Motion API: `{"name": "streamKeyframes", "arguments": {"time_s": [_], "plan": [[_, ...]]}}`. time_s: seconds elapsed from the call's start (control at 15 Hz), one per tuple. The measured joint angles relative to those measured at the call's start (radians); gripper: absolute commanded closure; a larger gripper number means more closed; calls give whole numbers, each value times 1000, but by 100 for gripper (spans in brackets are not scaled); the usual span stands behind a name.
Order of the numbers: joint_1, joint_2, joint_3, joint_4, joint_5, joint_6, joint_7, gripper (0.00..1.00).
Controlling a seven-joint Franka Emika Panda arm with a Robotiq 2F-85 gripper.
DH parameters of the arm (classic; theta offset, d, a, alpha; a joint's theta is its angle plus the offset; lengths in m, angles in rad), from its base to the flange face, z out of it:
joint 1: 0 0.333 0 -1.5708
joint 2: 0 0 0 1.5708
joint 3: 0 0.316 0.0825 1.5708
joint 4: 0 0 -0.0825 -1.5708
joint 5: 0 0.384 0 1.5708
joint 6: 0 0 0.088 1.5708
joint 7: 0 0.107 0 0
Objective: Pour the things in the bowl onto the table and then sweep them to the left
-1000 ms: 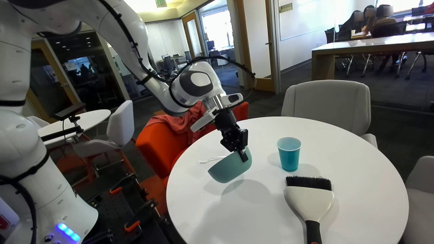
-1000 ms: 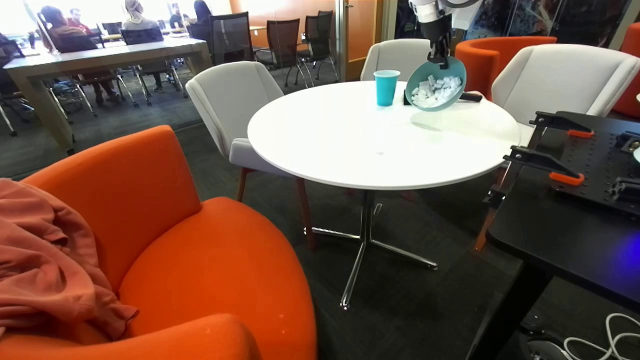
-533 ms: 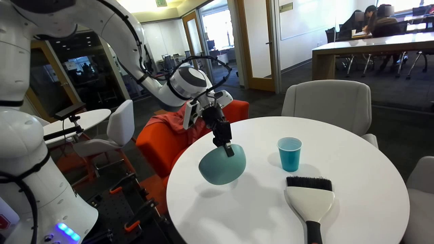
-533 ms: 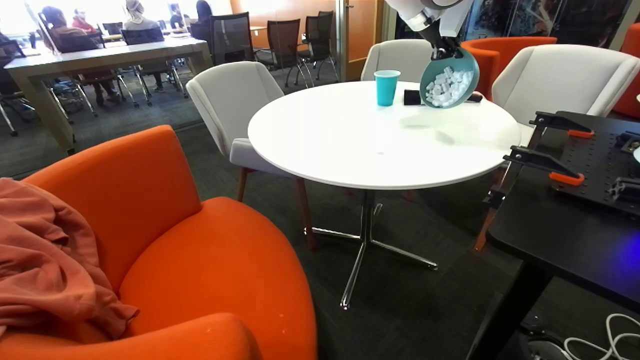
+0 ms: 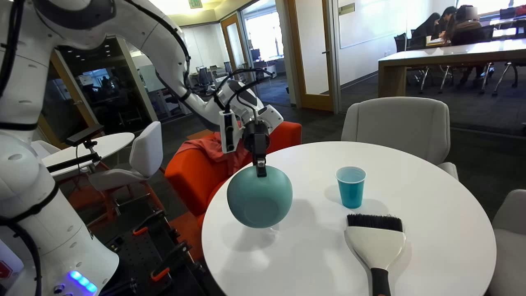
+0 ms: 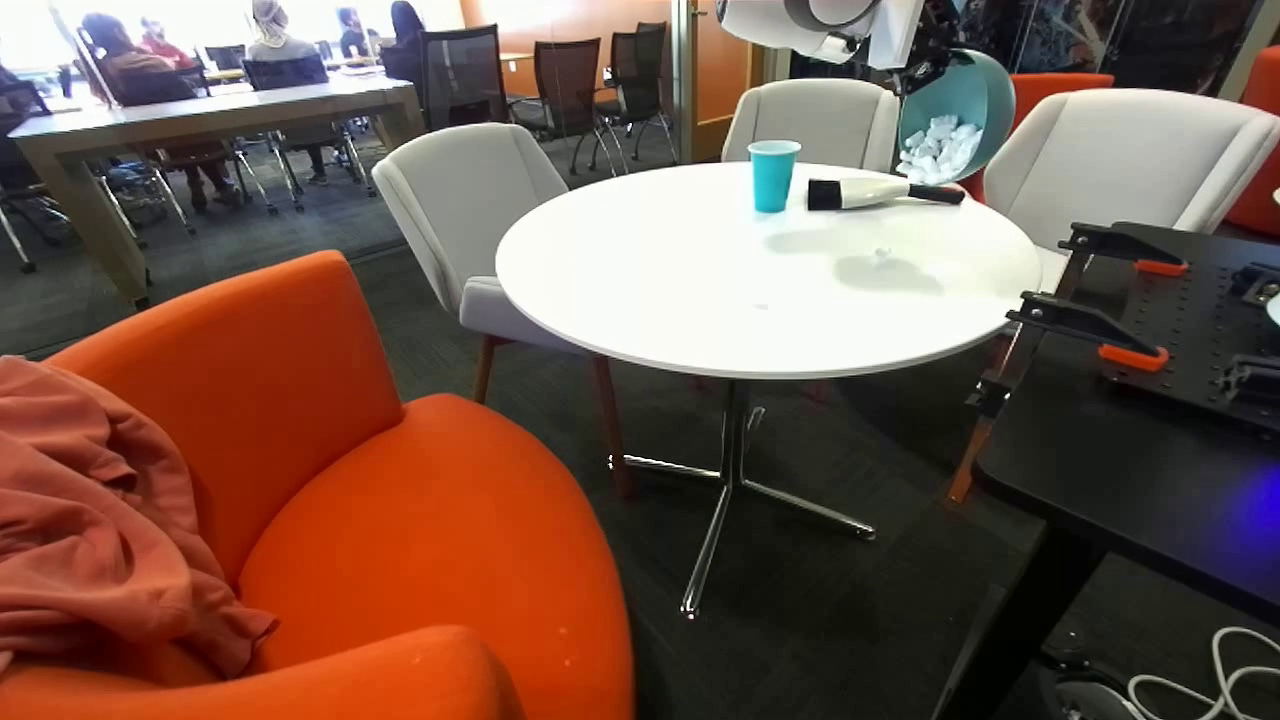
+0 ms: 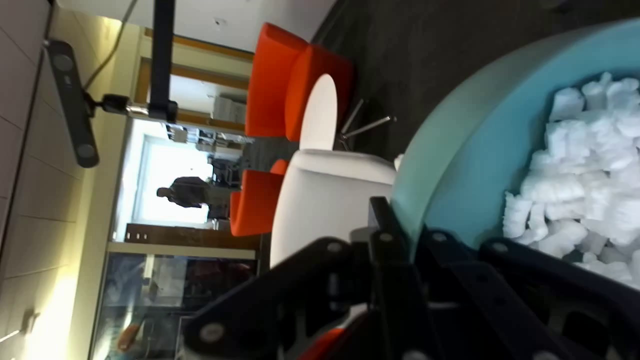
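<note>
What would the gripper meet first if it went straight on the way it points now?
Probably a white chair, the held bowl touching before the gripper itself: in an exterior view it points nearly level. Depth is unclear; the wrist view shows the chair beyond.

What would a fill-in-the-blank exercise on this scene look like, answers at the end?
1. Of cup, brush and bowl, only the ____ is gripped by the fingers.
2. The bits heaped in the wrist view are ____ in colour.
3. Of bristles and handle, the part nearer the cup is the ____.
4. Upright or tilted, the cup stands ____ on the table.
Missing words: bowl; white; bristles; upright.
</note>
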Motion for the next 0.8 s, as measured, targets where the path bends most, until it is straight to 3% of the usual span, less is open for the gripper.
{"name": "streamKeyframes", "arguments": {"time_s": [0.33, 0.8], "plan": [[-125, 153, 96, 174, -29, -277, -8, 98], [-186, 390, 135, 408, -132, -523, -138, 98]]}}
